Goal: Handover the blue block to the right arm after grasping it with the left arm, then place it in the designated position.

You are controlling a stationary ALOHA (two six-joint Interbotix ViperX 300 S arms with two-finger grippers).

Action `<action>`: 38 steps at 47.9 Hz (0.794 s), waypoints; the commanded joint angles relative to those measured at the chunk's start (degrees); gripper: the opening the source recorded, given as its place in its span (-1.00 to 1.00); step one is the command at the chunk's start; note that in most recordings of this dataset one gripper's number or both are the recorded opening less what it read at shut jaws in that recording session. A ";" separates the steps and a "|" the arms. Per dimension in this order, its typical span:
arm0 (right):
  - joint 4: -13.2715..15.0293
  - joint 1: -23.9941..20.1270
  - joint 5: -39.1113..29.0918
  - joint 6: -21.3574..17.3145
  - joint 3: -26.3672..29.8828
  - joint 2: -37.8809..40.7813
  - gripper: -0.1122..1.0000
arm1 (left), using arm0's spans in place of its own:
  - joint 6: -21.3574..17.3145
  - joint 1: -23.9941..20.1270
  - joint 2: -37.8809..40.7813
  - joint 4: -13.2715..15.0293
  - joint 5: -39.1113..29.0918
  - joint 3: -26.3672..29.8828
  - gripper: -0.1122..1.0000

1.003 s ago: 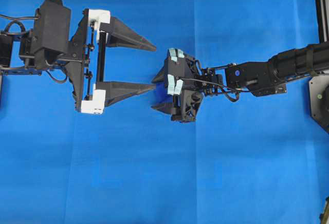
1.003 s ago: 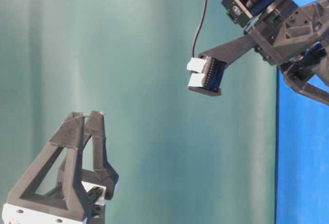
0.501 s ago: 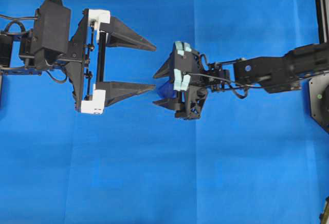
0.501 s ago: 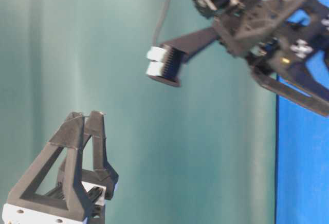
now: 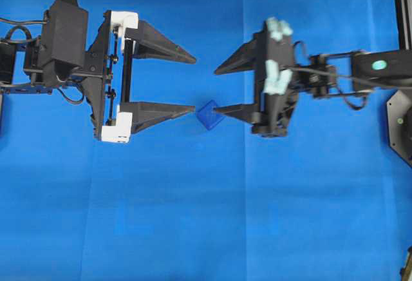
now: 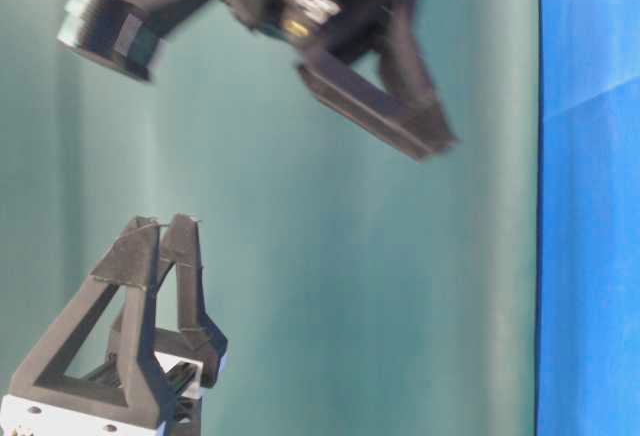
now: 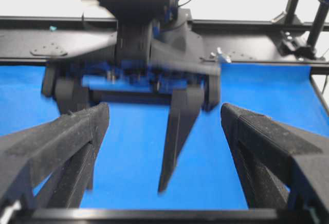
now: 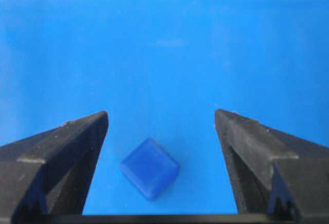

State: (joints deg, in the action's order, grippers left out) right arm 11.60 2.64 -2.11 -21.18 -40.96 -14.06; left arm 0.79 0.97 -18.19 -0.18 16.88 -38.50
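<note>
The blue block (image 5: 210, 114) lies loose on the blue cloth, a small dark-blue cube turned corner-on. In the overhead view it sits between the lower fingertips of the two facing grippers. My left gripper (image 5: 194, 83), with white brackets, stands wide open and empty just left of it. My right gripper (image 5: 215, 91), black with pale teal patches, is open too, and its fingers point left. In the right wrist view the block (image 8: 150, 174) rests on the cloth between the spread fingers (image 8: 82, 142), touching neither. The left wrist view shows my open left gripper (image 7: 162, 110) facing one right finger (image 7: 177, 131); the block is hidden there.
A black frame rail (image 5: 402, 10) and a black base plate (image 5: 400, 126) stand at the right edge of the cloth. A teal backdrop (image 6: 300, 256) fills the table-level view. Black frame bars (image 7: 51, 44) run behind the cloth in the left wrist view.
My right gripper has drawn back to the right and risen, and now looks larger from overhead. The block that sat between its fingers now lies uncovered on the cloth. The left arm has not moved.
</note>
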 commanded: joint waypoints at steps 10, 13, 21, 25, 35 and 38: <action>0.18 -0.88 -7.91 -0.09 -0.09 -11.34 0.47 | 0.00 0.18 -0.97 0.00 0.26 1.49 0.87; 0.18 -0.88 -8.88 -0.09 -0.18 -13.18 0.47 | 0.00 0.18 -0.97 0.00 0.26 1.58 0.87; 0.09 -0.97 -10.11 -0.09 -1.14 -17.40 0.47 | 0.09 0.18 -0.97 0.00 0.26 1.49 0.87; 0.09 -0.97 -10.46 -0.09 -1.58 -18.90 0.46 | 0.09 0.09 -0.97 0.00 0.26 1.58 0.87; 0.18 -0.97 -10.46 -0.09 -2.11 -20.21 0.47 | 0.18 0.18 -0.97 0.00 0.26 1.49 0.87; 0.18 -0.97 -10.28 -0.09 -2.02 -19.95 0.47 | 0.18 0.09 -0.97 0.00 0.26 1.49 0.87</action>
State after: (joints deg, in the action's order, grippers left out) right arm 11.69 1.76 -12.74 -21.18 -43.77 -33.84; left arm 0.88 0.97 -18.19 -0.18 16.88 -38.41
